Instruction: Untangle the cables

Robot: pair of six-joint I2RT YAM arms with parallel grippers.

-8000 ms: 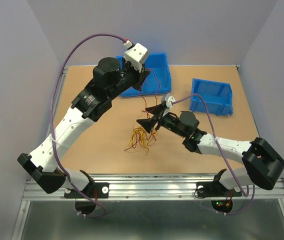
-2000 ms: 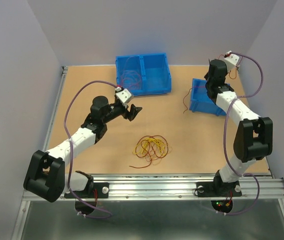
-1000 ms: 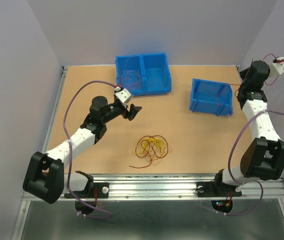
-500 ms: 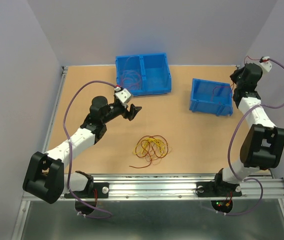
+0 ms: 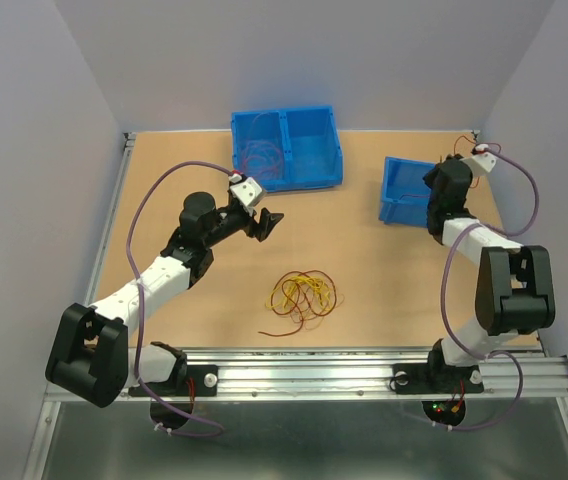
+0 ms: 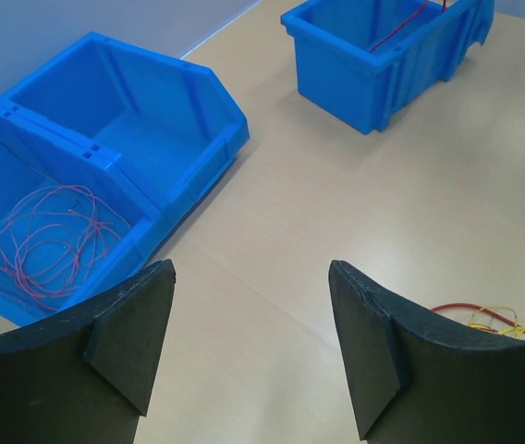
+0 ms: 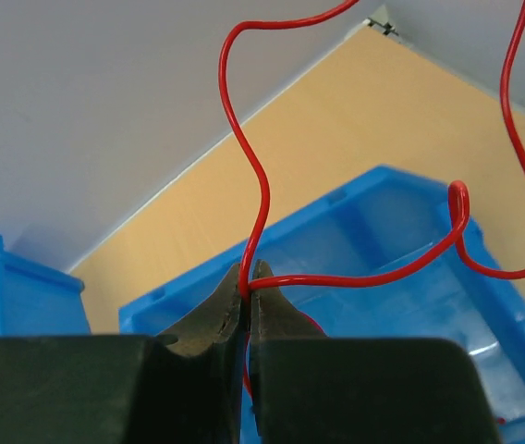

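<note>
A tangle of thin red, orange and yellow cables (image 5: 302, 298) lies on the table in front of the arms; its edge shows in the left wrist view (image 6: 486, 319). My left gripper (image 5: 269, 222) (image 6: 253, 342) hovers behind and left of the tangle, open, with nothing between its fingers. My right gripper (image 7: 249, 276) (image 5: 436, 195) is over the small blue bin (image 5: 404, 165) (image 7: 383, 185). It is shut on a single red cable (image 7: 226, 65), which curls up and to the right above the bin.
A double blue bin (image 5: 309, 125) (image 6: 179, 83) stands at the back centre. Thin pinkish-red wires (image 6: 45, 231) are coiled in its left compartment. The small bin (image 6: 336, 69) holds a red wire (image 6: 396, 23). Grey walls close in three sides.
The right arm swung from the far right corner back left to over the small bin, carrying the red cable. The left arm and the tangle stayed still.
</note>
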